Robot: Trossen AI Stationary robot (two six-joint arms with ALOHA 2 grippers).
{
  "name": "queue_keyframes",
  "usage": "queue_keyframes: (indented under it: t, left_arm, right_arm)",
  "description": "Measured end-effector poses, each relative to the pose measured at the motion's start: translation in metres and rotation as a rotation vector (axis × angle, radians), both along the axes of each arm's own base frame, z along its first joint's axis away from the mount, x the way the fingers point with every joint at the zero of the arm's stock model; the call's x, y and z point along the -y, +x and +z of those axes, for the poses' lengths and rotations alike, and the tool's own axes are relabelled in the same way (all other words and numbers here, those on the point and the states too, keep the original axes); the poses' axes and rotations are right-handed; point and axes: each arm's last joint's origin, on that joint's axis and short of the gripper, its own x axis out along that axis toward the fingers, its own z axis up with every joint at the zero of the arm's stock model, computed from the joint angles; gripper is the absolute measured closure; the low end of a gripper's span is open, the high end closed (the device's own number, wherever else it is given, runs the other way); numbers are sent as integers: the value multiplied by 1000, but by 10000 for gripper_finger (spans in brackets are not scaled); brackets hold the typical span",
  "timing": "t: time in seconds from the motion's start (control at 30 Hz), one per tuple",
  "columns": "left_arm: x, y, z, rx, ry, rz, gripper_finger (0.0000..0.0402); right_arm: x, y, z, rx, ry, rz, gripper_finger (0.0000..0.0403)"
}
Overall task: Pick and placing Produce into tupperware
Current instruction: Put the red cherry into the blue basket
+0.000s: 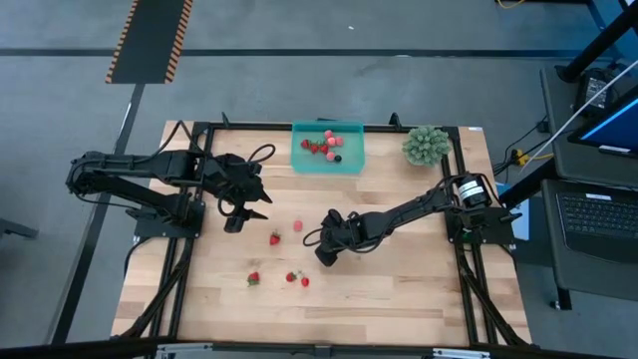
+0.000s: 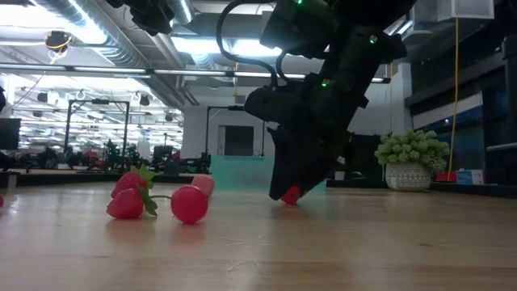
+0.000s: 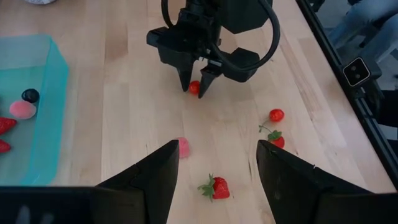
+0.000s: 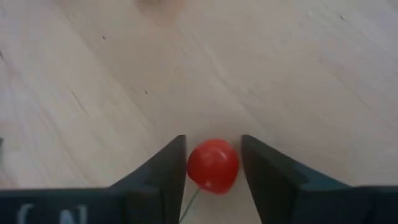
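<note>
- Worktop (image 1: 399, 299) of pale wood seen from above, with two dark arms reaching in from either side and small produce scattered across the middle.
- On the left, the left gripper (image 1: 245, 205) hangs above the wood, its jaws apart with nothing between them. Just ahead of it lie a strawberry (image 3: 214, 186) with a green top and a pink piece (image 3: 182, 147).
- Nearer the front edge sit three more red pieces (image 1: 254, 278), loose on the wood and well apart from the container.
- In the middle, the right gripper (image 4: 213, 167) is down at the worktop, jaws narrowed around one round red berry (image 4: 213, 167), a finger just beside each flank. I cannot tell whether they are pressing it yet.
- That berry looks tiny, smooth and glossy, so I judge it light and likely to roll or squirt out of a skewed squeeze. The sensible hold is across its widest part, centred between the fingers, not on the thin stem trailing below.
- At the back edge stands the teal tupperware (image 1: 299, 165), already holding several red pieces and a dark berry (image 1: 337, 158).
- To the right of the container rests a spiky green plant ball (image 1: 426, 146), not part of the job.
</note>
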Motion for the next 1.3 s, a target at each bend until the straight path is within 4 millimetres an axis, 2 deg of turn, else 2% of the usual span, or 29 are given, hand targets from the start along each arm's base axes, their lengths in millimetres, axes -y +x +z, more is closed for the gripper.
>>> queue_keyframes:
  t: [0.3,0.6,0.73,0.87,1.03,1.17,1.3]
  left_arm:
    - [0,0,0,0,0,0,194]
    - [0,0,0,0,0,0,194]
    - [0,0,0,0,0,0,194]
    - [0,0,0,-1,0,0,194]
    - [0,0,0,-4,0,0,194]
    - [0,0,0,-4,0,0,194]
    - [0,0,0,-6,0,0,194]
  right_arm:
    - [-1,0,0,3,38,-13,281]
    - [-1,1,0,7,56,-38,281]
    - [-1,3,6,14,74,-52,289]
    - [-2,9,29,38,75,-22,286]
    - [12,19,54,19,-16,-24,286]
    - [31,29,75,27,-96,-36,287]
    - [62,39,98,50,-150,-44,284]
